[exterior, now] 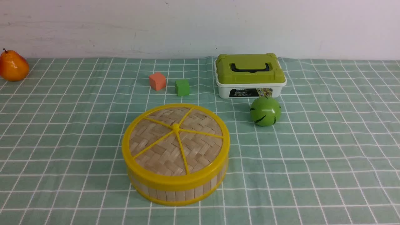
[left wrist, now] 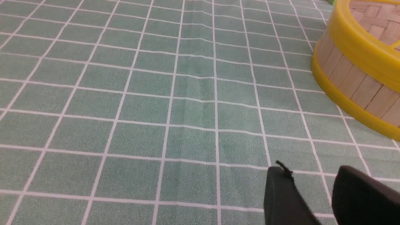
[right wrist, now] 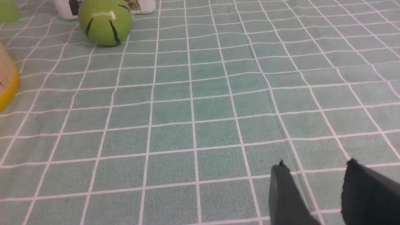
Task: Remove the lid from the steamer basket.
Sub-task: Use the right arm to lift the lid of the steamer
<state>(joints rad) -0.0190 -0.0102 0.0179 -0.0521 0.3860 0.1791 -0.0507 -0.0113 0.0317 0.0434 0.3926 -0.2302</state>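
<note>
The lid (exterior: 176,140), a woven bamboo disc with yellow rim, spokes and centre knob, sits closed on the steamer basket (exterior: 175,190) in the middle of the table. Neither arm shows in the front view. In the left wrist view the basket (left wrist: 353,81) with the lid's rim (left wrist: 359,43) lies ahead and to one side of my left gripper (left wrist: 312,172), which is open and empty over the cloth. My right gripper (right wrist: 315,165) is open and empty over bare cloth, and only an edge of the basket (right wrist: 7,84) shows in that view.
A green striped ball (exterior: 265,111) lies right of the basket, also in the right wrist view (right wrist: 104,22). Behind it stands a white box with green lid (exterior: 250,75). An orange cube (exterior: 157,81) and green cube (exterior: 182,87) sit behind the basket. A pear (exterior: 13,66) is far left.
</note>
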